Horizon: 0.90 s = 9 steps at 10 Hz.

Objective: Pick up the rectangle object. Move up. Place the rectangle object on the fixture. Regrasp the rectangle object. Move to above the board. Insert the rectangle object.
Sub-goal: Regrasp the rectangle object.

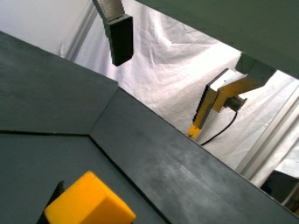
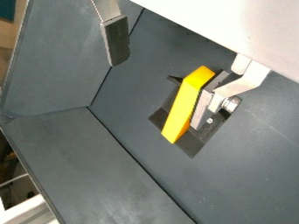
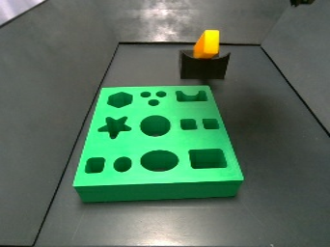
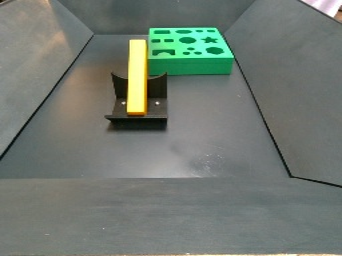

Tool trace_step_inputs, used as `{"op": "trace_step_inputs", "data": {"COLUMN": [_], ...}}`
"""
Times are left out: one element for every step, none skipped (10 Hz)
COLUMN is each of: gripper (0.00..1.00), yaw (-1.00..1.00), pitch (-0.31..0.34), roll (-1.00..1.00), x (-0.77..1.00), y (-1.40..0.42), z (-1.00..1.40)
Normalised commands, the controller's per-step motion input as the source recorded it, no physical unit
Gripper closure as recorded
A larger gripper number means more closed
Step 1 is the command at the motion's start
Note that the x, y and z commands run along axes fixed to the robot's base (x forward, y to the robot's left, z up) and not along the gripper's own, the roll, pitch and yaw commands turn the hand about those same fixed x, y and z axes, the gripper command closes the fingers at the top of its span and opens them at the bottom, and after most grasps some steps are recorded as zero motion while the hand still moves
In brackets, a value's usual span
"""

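The orange-yellow rectangle object [image 4: 136, 72] rests in the dark fixture [image 4: 138, 108], leaning up along its bracket; it also shows as the rectangle object [image 3: 207, 43] on the fixture [image 3: 204, 65]. My gripper [image 2: 170, 79] hangs well above it, open, with nothing between the fingers. In both wrist views one dark-padded finger [image 1: 121, 39] is set far from the other silver finger [image 2: 225, 98]. The rectangle object [image 2: 187, 105] lies below, close to that silver finger in the picture. The green board [image 3: 154, 189] with its cut-outs lies apart from the fixture. My gripper is outside both side views.
Dark sloping walls [image 4: 54, 80] enclose the floor on all sides. A white cloth backdrop [image 1: 176, 61] and a yellow stand [image 1: 205, 109] lie beyond the enclosure. The board [image 4: 187, 67] sits at the far end behind the fixture.
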Motion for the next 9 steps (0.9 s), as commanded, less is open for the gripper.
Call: {"op": "trace_step_inputs", "data": {"gripper": [0.00,0.00,0.00,0.00,0.00,0.00,0.00,0.00,0.00], "yaw": [0.13,0.11,0.09,0.07,0.05,0.02,0.01,-0.01,-0.02], "pitch": [-0.017,-0.044,-0.068,-0.082,-0.087,-0.087,-0.089,-0.068,-0.061], "roll": [0.16,0.15,0.11,0.09,0.08,0.07,0.06,0.06,0.06], "x": [0.04,0.05,0.06,0.06,0.07,0.08,0.09,0.10,0.10], "y": [0.05,0.04,0.03,0.03,0.03,0.02,0.02,0.02,0.01], "z": [-1.00,-1.00,-1.00,-1.00,-1.00,-1.00,-1.00,-1.00,-0.97]}}
